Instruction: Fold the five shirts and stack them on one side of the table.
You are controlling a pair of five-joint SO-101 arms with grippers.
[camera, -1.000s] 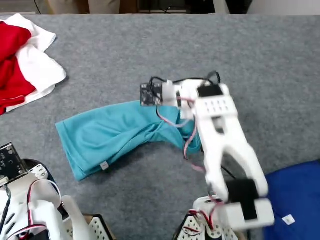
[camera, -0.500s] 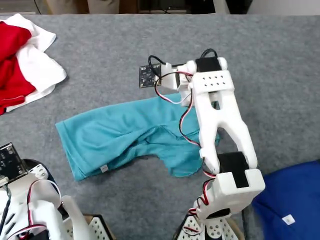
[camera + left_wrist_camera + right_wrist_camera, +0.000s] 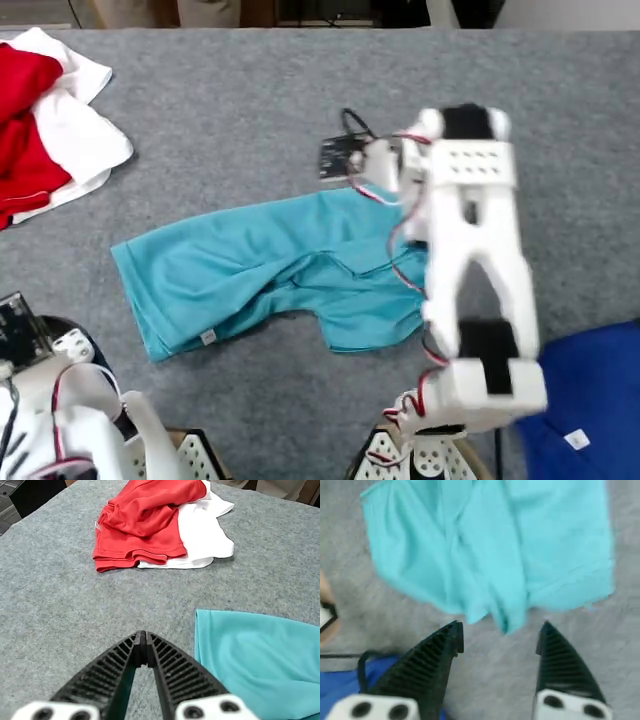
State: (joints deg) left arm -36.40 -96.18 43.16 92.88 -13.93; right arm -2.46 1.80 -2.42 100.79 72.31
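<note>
Lying mid-table (image 3: 250, 90), the teal shirt (image 3: 250, 265) is partly hidden by the right arm. The right gripper (image 3: 502, 627) is held wide above its edge, and the left gripper (image 3: 142, 637) is closed nearby. The blue shirt (image 3: 595, 390) is cut off; its tag (image 3: 575, 438) cannot be read.

Grey felt-like tabletop (image 3: 230, 90) runs edge to edge. Black box (image 3: 36, 494) sits just off one tabletop corner. Tan strip (image 3: 185, 436) at near edge, approx left of centre.
</note>
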